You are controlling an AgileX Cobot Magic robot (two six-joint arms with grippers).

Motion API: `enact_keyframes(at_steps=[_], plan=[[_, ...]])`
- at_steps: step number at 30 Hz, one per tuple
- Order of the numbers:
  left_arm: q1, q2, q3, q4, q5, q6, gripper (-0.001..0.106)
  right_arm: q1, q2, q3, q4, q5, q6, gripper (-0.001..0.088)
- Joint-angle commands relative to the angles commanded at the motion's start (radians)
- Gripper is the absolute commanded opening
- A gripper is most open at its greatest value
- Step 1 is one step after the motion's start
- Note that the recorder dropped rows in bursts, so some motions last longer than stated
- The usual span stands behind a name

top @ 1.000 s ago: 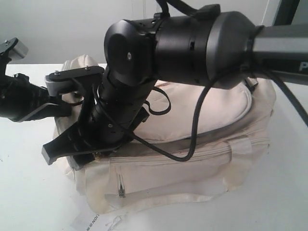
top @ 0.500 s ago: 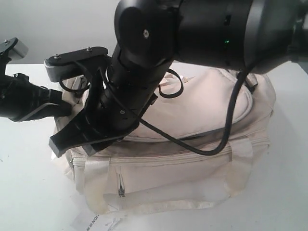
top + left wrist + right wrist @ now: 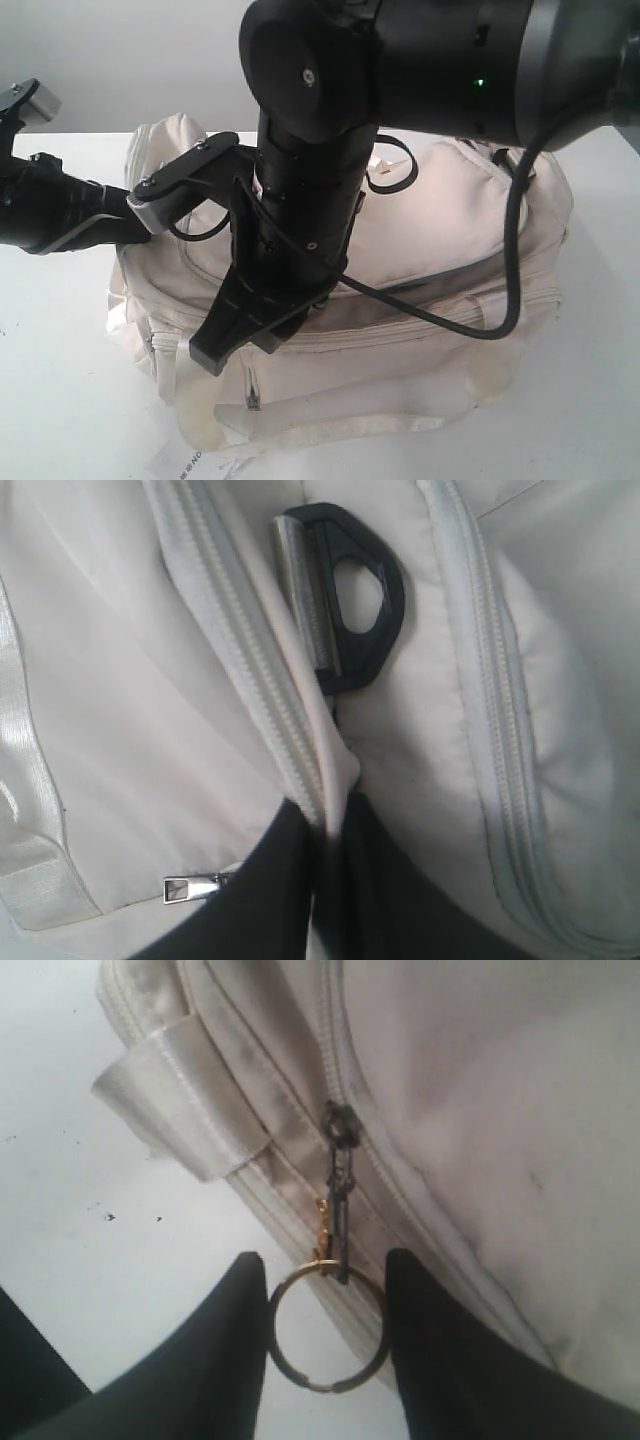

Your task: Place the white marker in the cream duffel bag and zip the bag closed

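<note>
One cream duffel bag [image 3: 460, 230], long axis left-right.

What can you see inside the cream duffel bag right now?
Only a dark strip under the top flap of the bag, perhaps lining. The flap and the right arm cover the rest; no marker shows in any view.
</note>
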State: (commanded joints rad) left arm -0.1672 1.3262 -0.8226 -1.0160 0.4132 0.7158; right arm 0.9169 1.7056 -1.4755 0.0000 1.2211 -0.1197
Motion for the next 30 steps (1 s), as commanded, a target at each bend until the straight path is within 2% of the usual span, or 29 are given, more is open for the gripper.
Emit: enact_keyframes(at_steps=[20, 24, 30], plan=[[0.000, 0.000, 0.000, 0.000, -0.004, 0.017, 0.000, -0.002, -0.002, 0.001, -0.059, 0.000, -0.012, 0.0000], [0.000, 0.000, 0.000, 0.000, -0.006, 0.017, 0.000, -0.002, -0.012, 0.041, -0.071, 0.000, -0.015, 0.0000], [0.000, 0.000, 0.000, 0.000, -0.009, 0.017, 0.000, -0.041, -0.039, 0.070, -0.085, 0.000, -0.015, 0.0000]])
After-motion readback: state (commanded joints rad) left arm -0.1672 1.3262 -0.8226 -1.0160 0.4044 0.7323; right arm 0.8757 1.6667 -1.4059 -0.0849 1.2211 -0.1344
